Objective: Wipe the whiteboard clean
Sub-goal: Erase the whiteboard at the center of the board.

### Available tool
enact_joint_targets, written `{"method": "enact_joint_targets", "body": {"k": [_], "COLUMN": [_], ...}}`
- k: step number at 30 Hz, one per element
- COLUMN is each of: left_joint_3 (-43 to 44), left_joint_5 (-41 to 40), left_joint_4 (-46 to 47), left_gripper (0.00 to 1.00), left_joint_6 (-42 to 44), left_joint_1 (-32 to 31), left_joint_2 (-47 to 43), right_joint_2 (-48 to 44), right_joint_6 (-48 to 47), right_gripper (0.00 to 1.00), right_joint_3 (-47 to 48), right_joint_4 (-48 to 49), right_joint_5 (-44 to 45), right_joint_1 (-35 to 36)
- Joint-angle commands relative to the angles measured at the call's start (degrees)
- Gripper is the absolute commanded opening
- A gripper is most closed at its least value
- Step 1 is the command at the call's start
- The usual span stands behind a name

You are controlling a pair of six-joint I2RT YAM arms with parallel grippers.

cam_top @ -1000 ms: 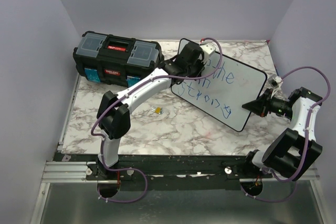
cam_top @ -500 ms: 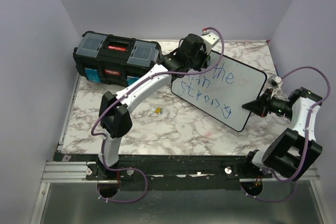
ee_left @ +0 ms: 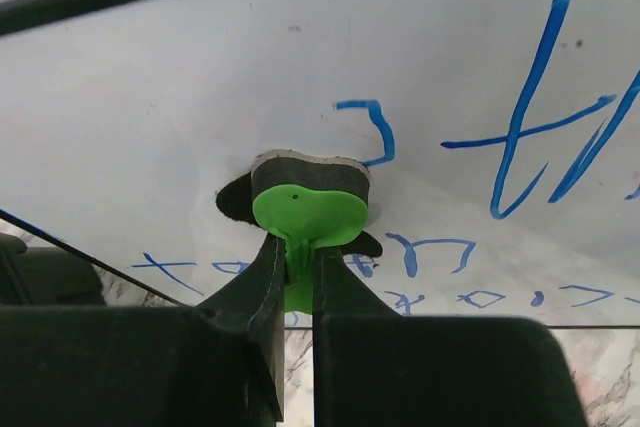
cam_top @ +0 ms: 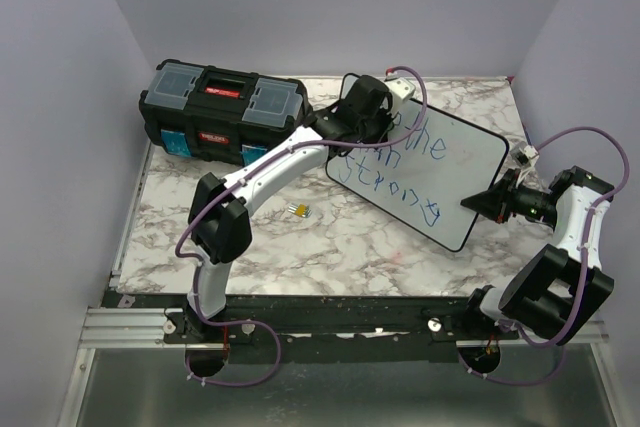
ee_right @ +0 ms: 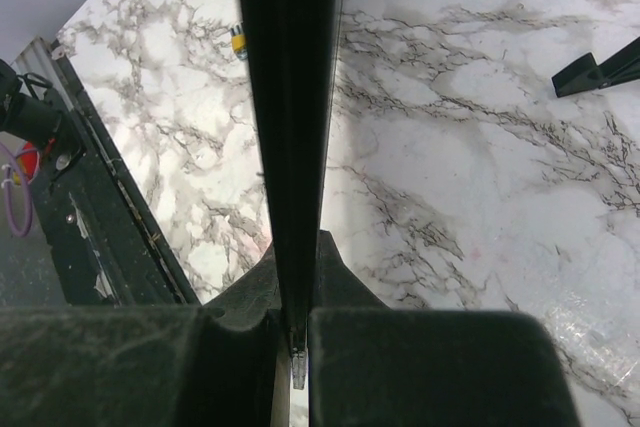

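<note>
Now, blue-lettered whiteboard (cam_top: 465, 169), rim clamped by right gripper (ee_right: 293, 319), left gripper (ee_left: 293, 249) pinching green eraser (ee_left: 306, 213).

The whiteboard (cam_top: 455, 172) has a smooth, glossy white face that catches reflections, framed by a thin matt black rim. The eraser (ee_left: 305, 209) is smooth, bright green moulded plastic backed by a grey, felt-like pad. The left hand (ee_left: 295, 272) and the right hand (ee_right: 295, 292) are matt black plastic with a faintly grainy skin. The desk (cam_top: 350, 247) is a smooth marble-patterned top with a soft sheen. The toolbox (cam_top: 222, 112) is black plastic with smoky clear lids. The rail (cam_top: 130, 325) looks like bare metal.
</note>
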Motion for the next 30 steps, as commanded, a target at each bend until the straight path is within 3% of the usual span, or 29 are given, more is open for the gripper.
{"method": "enact_joint_targets", "body": {"k": [1, 10, 22, 30], "left_joint_3": [7.02, 7.17, -3.0, 5.98], "left_joint_5": [0.56, 5.63, -0.57, 2.22], "left_joint_4": [-1.44, -0.26, -0.41, -2.0], "left_gripper": [0.0, 0.0, 0.0, 0.0], "left_joint_6": [-0.02, -2.75, 0.69, -0.13], "left_joint_1": [-0.48, -1.36, -1.93, -1.16], "left_joint_2": [2.27, 2.58, 3.29, 3.68], "right_joint_2": [-1.49, -1.59, -1.85, -2.02], "right_joint_6": [-4.97, -5.1, -5.13, -5.04], "right_gripper": [0.01, 0.01, 0.01, 0.01], "right_joint_3": [-0.05, -0.14, -0.15, -0.21], "right_joint_4": [-0.49, -0.48, -0.48, -0.48], "right_joint_5": [-2.55, -2.34, -2.28, -2.25], "right_joint_1": [0.77, 0.72, 0.75, 0.79]}}
